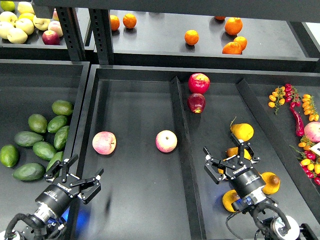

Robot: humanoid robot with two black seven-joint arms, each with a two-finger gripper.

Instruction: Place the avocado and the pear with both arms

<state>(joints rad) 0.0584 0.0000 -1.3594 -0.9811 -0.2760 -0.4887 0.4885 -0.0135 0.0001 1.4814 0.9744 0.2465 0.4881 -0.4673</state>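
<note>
Several dark green avocados (44,150) lie in the left tray. The nearest avocado (54,160) is partly hidden under my left gripper (84,169), which is open and hovers over the tray's right wall. My right gripper (226,150) is open and stands over an orange-yellow pear (245,155), one finger on each side, hiding most of it. Another orange-yellow pear (271,183) with a dark brown blotch lies just right of my right wrist.
Two pink apples (104,143) (166,141) lie in the middle tray (135,200). Two red apples (198,83) sit at the back of the right tray, with more pears (241,131) (230,201). Chillies (297,120) lie far right. Oranges (191,37) sit on the back shelf.
</note>
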